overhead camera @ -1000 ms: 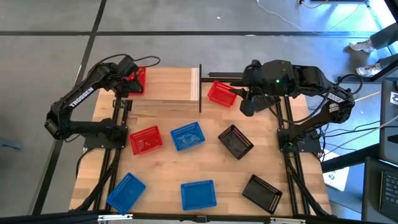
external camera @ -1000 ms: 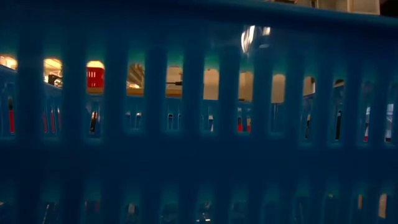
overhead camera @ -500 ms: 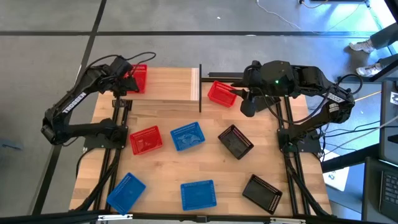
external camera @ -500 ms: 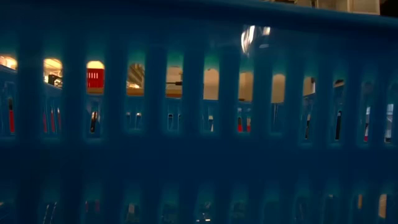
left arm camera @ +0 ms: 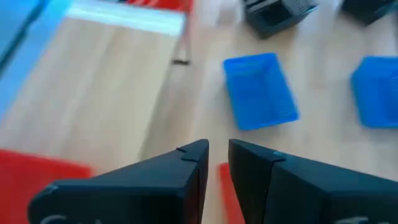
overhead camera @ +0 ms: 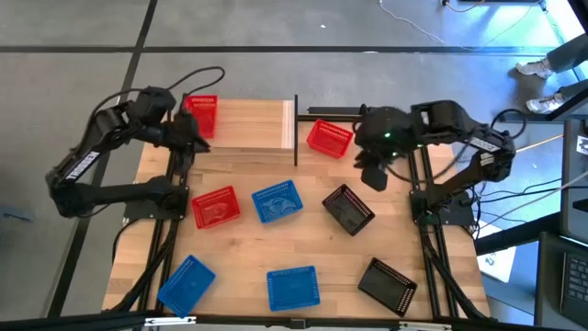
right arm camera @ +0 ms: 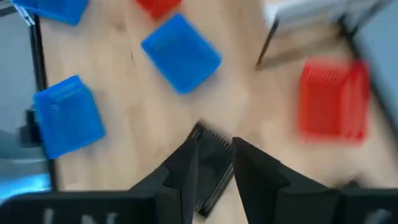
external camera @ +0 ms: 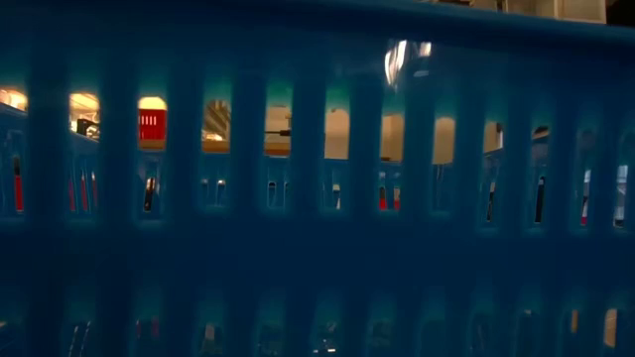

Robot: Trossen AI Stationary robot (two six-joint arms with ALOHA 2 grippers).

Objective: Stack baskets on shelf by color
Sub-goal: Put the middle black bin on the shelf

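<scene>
Nearest the low camera, a blue basket [external camera: 317, 198] fills the view, its slotted wall hiding almost everything behind. Beyond it on the table [overhead camera: 239, 262] are found two more blue baskets, two black baskets and a red basket [overhead camera: 215, 207]. Farther on, a second red basket [overhead camera: 329, 137] lies just beside the shelf [overhead camera: 246, 125], on which the third red one [overhead camera: 201, 112] is set. The left gripper [overhead camera: 195, 140], nearly closed and empty, hangs by the shelf's front edge; the right gripper [overhead camera: 373, 175], likewise narrowly parted and empty, hangs over the table. A careless sweep could knock the shelved basket off.
</scene>
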